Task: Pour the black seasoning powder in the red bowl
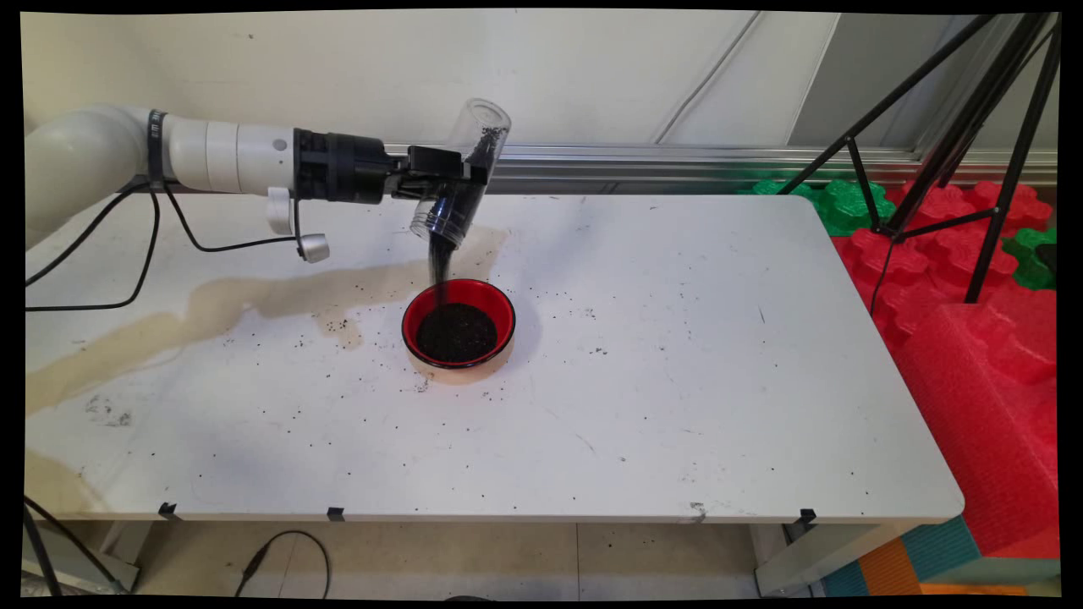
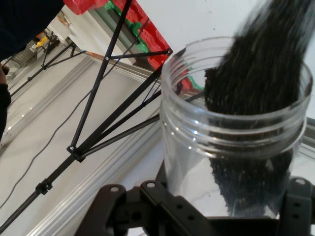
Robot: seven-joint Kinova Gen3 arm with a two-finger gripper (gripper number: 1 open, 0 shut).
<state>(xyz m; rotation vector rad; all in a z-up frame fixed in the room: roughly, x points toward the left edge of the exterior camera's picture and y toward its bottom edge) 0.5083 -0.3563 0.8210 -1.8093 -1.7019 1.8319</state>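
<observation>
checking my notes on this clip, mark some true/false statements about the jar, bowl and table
1. The gripper holds a clear jar tipped mouth down. True.
2. Dark grains stream from the jar into a red bowl. True.
3. The bowl is empty. False: a dark heap already covers its bottom.
4. The bowl sits at the table's right edge. False: it stands near the middle, under the jar.
5. The table is spotless. False: a tan stain runs left of the bowl, and grains lie scattered around.
6. A black tripod stands beyond the table's right end. True.
</observation>
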